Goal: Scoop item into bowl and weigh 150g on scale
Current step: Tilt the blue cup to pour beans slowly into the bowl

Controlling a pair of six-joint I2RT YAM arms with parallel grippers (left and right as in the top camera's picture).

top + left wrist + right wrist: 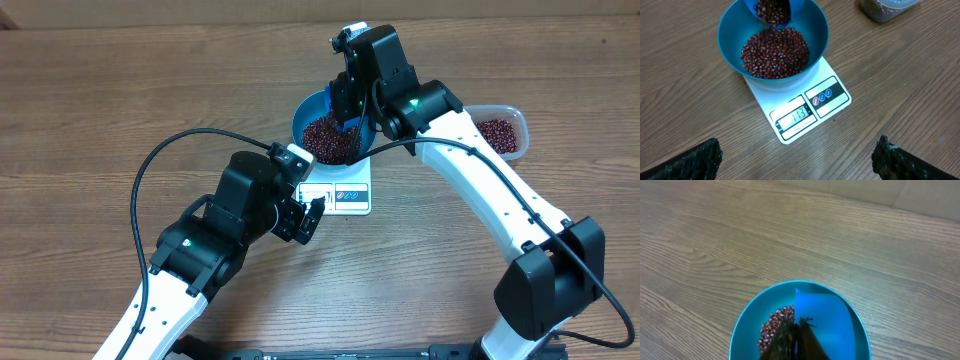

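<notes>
The blue bowl (306, 112) (730, 50) (742, 327) stands on the white scale (348, 194) (832, 95) and holds a pile of dark red-brown beans (326, 138) (775, 52) (772, 326). The scale's display (797, 116) reads 113. My right gripper (348, 98) (799, 327) is above the bowl, shut on a small blue scoop (775, 9) (825, 320). The scoop is tilted down and beans are falling from it into the bowl. My left gripper (312, 214) (799, 150) hovers open and empty over the table, just in front of the scale.
A clear plastic tub (500, 132) (885, 10) with more beans sits on the table to the right of the bowl. The right arm reaches across from the front right. A black cable (170, 150) loops left of the left arm.
</notes>
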